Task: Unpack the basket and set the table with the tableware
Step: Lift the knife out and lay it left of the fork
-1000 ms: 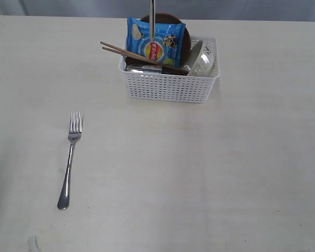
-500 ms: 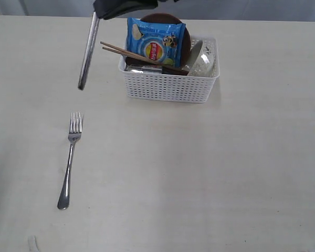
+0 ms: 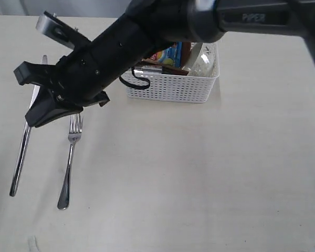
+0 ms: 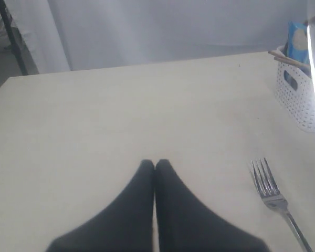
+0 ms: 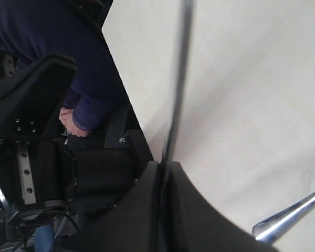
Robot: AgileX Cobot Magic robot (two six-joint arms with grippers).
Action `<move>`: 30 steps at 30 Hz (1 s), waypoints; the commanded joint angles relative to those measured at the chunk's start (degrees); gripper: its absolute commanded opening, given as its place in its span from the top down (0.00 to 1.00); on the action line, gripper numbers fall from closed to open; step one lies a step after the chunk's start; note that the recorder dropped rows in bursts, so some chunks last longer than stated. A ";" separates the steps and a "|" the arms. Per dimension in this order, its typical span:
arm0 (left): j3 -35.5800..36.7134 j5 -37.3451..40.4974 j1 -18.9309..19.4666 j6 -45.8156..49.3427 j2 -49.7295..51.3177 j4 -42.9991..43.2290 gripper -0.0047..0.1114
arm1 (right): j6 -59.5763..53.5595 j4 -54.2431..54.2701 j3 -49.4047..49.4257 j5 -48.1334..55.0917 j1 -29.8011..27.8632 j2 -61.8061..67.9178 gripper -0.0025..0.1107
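The pale cream table (image 3: 210, 178) is wide and faintly scuffed, and a grey curtain (image 4: 173, 26) hangs behind its far edge. From the left I count one knife (image 3: 22, 152), tilted and clamped in the right gripper (image 3: 34, 115), one fork (image 3: 69, 168) just beside it, and one white basket (image 3: 170, 86) farther right. The left gripper (image 4: 155, 176) has its fingers together and holds nothing.

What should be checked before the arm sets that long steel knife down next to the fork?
1. Grip of right end effector on long shiny steel knife: ok, clamped.
2. Knife roughly parallel to steel fork and apart from it: ok.
3. Knife's lower end touching pale cream table: cannot tell.
4. The left end effector shut and away from the fork: ok.
5. The white perforated plastic basket emptied: not ok, things inside.
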 commanded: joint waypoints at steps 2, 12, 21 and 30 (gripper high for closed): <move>0.13 -0.03 -0.29 -0.13 -0.11 -0.12 0.96 | 0.69 2.38 -4.39 4.05 -0.06 5.33 0.98; 0.13 -0.03 -0.29 -0.13 -0.11 -0.12 0.96 | 6.77 -0.03 -10.83 4.06 -0.06 11.57 0.98; 0.13 -0.03 -0.29 -0.13 -0.11 -0.12 0.96 | 9.38 -2.86 -11.51 5.30 -0.17 15.17 0.98; 0.13 -0.03 -0.29 -0.13 -0.11 -0.12 0.96 | 9.38 -2.30 -11.76 2.97 -0.17 16.89 0.98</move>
